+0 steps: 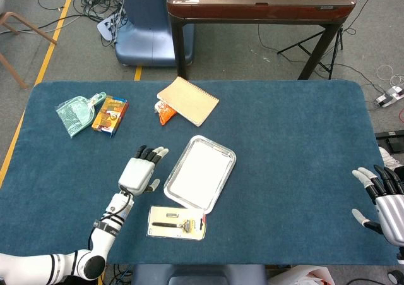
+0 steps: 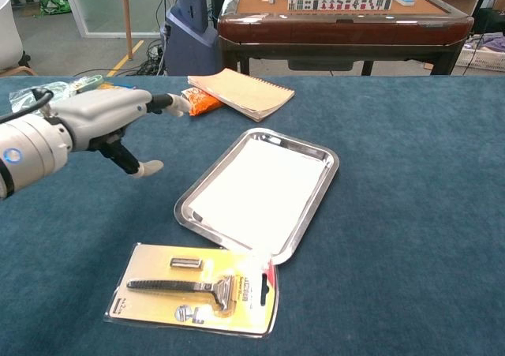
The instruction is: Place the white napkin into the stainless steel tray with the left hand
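White napkin (image 2: 256, 189) inside stainless steel tray (image 2: 319, 204) (left robot hand (image 1: 139, 173) alongside)

Matt cloth, polished steel, glossy packaging

The tabletop (image 2: 410, 174) wears matt, napped blue cloth; on it the stainless steel tray (image 2: 316, 206) has a mirror-bright rolled rim, and the white napkin (image 2: 256, 186) inside lies flat, matt and papery. Just below the tray, the razor pack (image 2: 197, 291) is yellow card under glossy clear plastic; above the tray, the notebook (image 2: 241, 91) shows plain matt tan card. The left hand (image 2: 99, 119) has a smooth grey plastic shell.
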Available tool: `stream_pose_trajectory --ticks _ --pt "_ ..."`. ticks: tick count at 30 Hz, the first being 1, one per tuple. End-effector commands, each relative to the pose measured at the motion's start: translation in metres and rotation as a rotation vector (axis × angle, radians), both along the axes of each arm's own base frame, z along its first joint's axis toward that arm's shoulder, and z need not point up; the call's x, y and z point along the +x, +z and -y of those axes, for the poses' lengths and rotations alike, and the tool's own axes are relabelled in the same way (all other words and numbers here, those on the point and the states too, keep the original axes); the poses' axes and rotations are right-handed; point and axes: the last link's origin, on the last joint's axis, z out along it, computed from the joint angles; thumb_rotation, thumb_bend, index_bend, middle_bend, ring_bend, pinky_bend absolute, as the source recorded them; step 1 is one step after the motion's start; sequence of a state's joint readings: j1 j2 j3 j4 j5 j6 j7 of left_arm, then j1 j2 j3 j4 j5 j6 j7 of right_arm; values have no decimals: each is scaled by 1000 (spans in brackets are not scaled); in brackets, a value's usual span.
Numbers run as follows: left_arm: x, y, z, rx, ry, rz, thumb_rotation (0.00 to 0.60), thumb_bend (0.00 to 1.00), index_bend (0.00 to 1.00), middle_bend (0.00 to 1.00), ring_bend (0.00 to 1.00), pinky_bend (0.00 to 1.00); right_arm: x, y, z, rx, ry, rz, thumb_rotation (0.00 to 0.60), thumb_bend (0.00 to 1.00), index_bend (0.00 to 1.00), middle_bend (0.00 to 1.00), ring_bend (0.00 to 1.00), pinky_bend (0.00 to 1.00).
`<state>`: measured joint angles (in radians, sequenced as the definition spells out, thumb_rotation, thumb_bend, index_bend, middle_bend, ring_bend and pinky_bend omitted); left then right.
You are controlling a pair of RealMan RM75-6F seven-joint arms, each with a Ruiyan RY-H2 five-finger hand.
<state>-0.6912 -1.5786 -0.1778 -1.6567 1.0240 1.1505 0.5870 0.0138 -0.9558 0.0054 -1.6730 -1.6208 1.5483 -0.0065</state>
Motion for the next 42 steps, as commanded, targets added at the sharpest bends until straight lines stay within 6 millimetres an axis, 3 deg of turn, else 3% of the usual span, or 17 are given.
stream_pose_trajectory --ticks 1,11,24,34,42 --pt "-13 17 -1 43 30 27 600 300 127 119 116 55 0 0 0 -1 -1 0 600 197 157 175 51 93" --pt "-52 71 7 187 85 87 600 300 148 118 116 55 0 1 4 11 -2 -10 600 197 156 175 51 93" --pt "-105 120 58 300 92 30 600 301 167 119 124 55 2 -7 13 48 17 -14 600 198 156 175 51 93" --pt "-125 138 109 331 146 1 600 300 176 119 125 55 3 -14 20 68 61 -1 600 197 156 188 51 93" --pt "-127 143 130 363 167 -10 600 300 176 119 125 55 8 -17 24 66 84 6 600 198 156 188 51 93"
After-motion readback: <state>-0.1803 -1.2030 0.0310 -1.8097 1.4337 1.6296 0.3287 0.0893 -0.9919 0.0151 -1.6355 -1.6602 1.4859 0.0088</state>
